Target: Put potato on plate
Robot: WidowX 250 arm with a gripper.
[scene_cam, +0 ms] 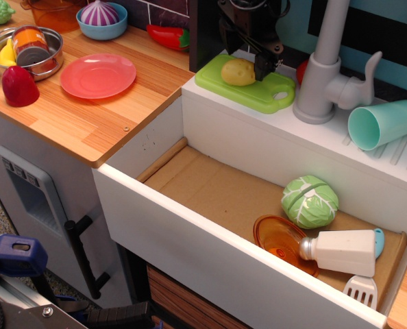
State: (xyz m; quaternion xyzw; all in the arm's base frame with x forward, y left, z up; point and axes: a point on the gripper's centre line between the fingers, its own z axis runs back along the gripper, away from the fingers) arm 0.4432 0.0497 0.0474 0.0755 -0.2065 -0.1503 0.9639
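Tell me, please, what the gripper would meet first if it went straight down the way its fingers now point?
Probably the green cutting board, just right of the potato. The gripper looks open and offset to the potato's right, though depth is hard to judge in this single view.

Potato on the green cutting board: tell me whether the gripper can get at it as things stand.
Probably yes. The potato lies uncovered on the green cutting board, and the gripper hangs just above with its fingers spread. The faucet stands off to the side.

I see the yellow potato (238, 71) lying on its side; the round pink plate (98, 76) sits empty at its nine o'clock.
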